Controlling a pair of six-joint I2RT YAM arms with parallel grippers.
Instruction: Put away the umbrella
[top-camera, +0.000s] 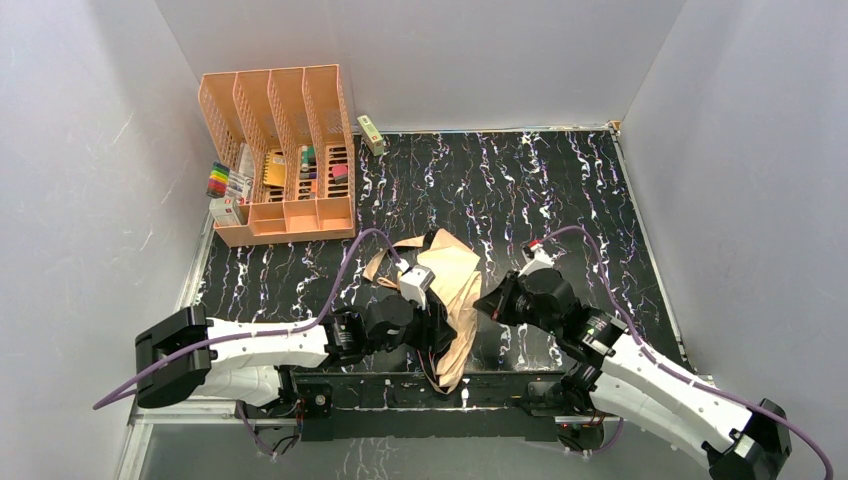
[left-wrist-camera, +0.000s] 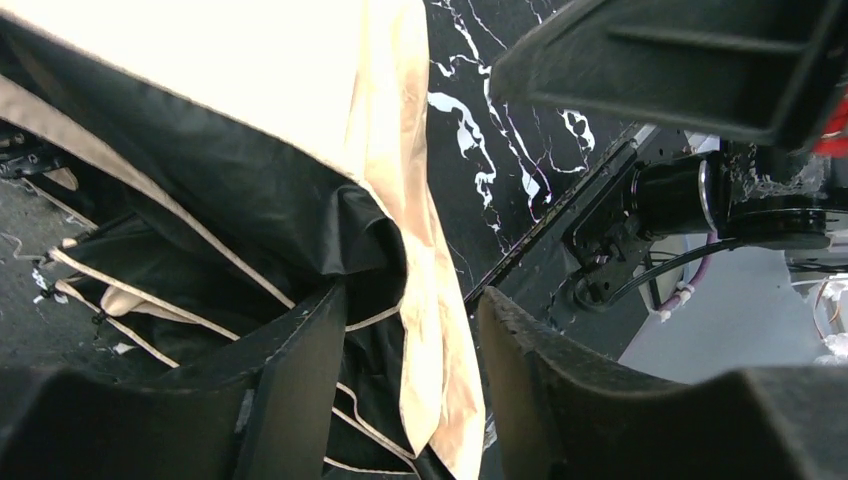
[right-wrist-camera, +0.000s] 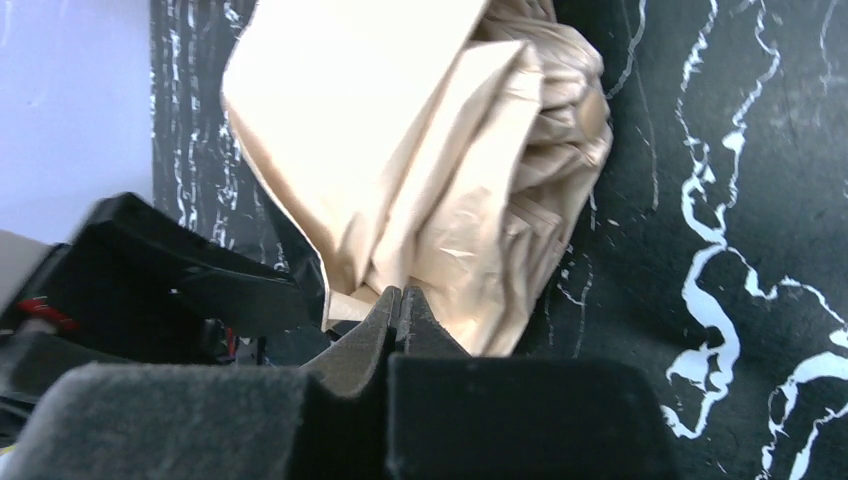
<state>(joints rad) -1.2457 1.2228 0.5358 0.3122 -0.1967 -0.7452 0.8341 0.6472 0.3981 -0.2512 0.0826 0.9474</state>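
Observation:
The umbrella (top-camera: 458, 285) lies loosely bunched on the black marbled table near the front edge, peach-tan fabric outside and dark lining inside. My left gripper (top-camera: 432, 322) is at its left side. In the left wrist view it (left-wrist-camera: 410, 345) is open, with a hanging flap of the umbrella (left-wrist-camera: 430, 330) between the fingers (left-wrist-camera: 290, 390), not clamped. My right gripper (top-camera: 492, 300) is at the umbrella's right edge. In the right wrist view it (right-wrist-camera: 401, 296) is shut, its tips clear of the crumpled umbrella fabric (right-wrist-camera: 440, 170); I see no fabric between them.
A peach-orange slotted desk organizer (top-camera: 280, 150) stands at the back left, with markers (top-camera: 218, 180) beside it. A small green box (top-camera: 371, 133) lies by the back wall. The table's front rail (top-camera: 400, 385) runs just below the umbrella.

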